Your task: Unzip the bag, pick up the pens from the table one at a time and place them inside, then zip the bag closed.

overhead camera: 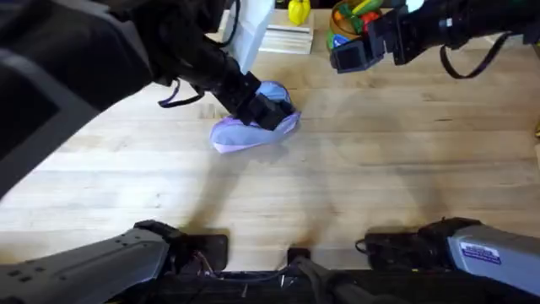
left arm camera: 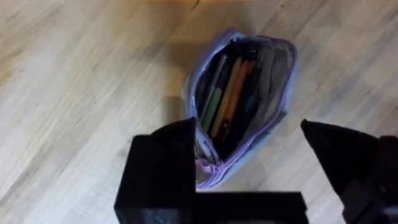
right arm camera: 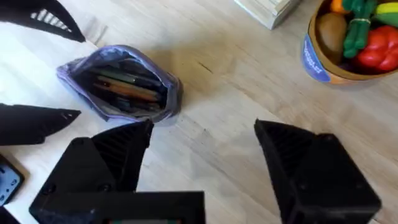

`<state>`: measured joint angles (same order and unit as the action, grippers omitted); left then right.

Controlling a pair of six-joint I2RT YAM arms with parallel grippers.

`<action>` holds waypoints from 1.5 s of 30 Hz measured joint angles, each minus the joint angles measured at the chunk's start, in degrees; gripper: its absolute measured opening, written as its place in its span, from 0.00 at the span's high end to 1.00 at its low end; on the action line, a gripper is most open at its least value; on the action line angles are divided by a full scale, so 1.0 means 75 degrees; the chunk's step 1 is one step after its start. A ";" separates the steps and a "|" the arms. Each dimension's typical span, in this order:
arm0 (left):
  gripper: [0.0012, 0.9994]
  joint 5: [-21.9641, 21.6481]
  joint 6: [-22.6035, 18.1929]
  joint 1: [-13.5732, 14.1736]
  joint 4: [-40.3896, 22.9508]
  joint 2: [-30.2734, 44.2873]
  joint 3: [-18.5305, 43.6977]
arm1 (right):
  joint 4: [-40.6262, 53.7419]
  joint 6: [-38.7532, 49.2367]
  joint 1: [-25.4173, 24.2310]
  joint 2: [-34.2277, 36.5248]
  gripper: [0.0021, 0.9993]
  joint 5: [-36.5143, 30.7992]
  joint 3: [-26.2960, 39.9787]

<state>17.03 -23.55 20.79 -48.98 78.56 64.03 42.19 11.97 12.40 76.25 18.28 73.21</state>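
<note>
Two hands at work, both with fingers spread wide and holding nothing. Left to right across the overhead view: the left hand (overhead camera: 268, 112) reaches in over the bag (overhead camera: 253, 128), which lies on the surface (overhead camera: 380, 169) a little left of centre. We note the pouch is still unzipped. From the left wrist camera its mouth gapes, and the pens (left arm camera: 229, 96) lie lengthwise inside, a yellowish one beside an orange one, with darker sticks next to them. One left finger (left arm camera: 163, 168) sits just beside the zip's end at the pouch's near tip; the other stands apart on the far side.

Further right, the right hand (overhead camera: 354, 52) hangs near the back edge, well apart from the bag, close to a bowl of toy produce (overhead camera: 353, 21). Its wrist view shows the open bag (right arm camera: 121, 90) with the pens (right arm camera: 124, 87) showing in the mouth.

We see no loose pens on the bare wood, so we judge loading done and zipping the step in hand. To do it well, we would pin the fabric at the closed end with one hand, pinch the slider squarely with the other, and pull along the zip line, keeping pen tips clear of the teeth. We cannot make out the slider itself.
</note>
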 joint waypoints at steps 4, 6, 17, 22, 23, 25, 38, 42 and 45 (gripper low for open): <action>0.01 -0.0166 -0.0191 -0.0335 -0.0342 -0.0644 0.0033 | 0.0000 -0.0073 0.0000 0.0000 0.00 0.0009 0.0000; 0.01 -0.0237 -0.0344 -0.0545 -0.0542 -0.0725 0.0035 | 0.0003 -0.0233 0.0000 0.0000 0.00 0.0026 0.0000; 0.01 -0.0189 -0.2322 -0.2149 -0.1150 -0.0661 -0.0058 | 0.0026 -0.1361 0.0000 0.0000 0.00 0.0055 0.0000; 0.01 -0.0175 -0.2529 -0.2929 -0.1474 -0.0660 -0.0065 | -0.0015 -0.2287 0.0008 0.0151 0.00 0.0156 0.0000; 0.01 -0.0153 -0.2544 -0.3031 -0.1483 -0.0658 -0.0073 | -0.0038 -0.2424 0.0016 0.0246 0.00 0.0218 0.0000; 0.01 -0.0080 -0.2688 -0.3176 -0.1480 -0.0621 -0.0073 | -0.0067 -0.2573 0.0077 0.0459 0.00 0.0336 0.0000; 0.01 0.2411 -0.6693 -0.5012 -0.1693 0.0031 -0.0865 | -0.0147 -0.2179 0.1764 0.1002 0.00 0.0262 0.0297; 0.01 0.3011 -0.7750 -0.5481 -0.1708 0.0331 -0.1068 | -0.0109 -0.2033 0.2286 0.1544 0.00 0.0258 0.0816; 0.01 0.3245 -0.8357 -0.5696 -0.1707 0.0551 -0.1126 | 0.0148 -0.1815 0.2740 0.2135 0.00 0.0358 0.1353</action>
<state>41.37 -86.23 -21.93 -61.78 82.69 55.58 43.31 -1.64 32.95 92.26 20.97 83.35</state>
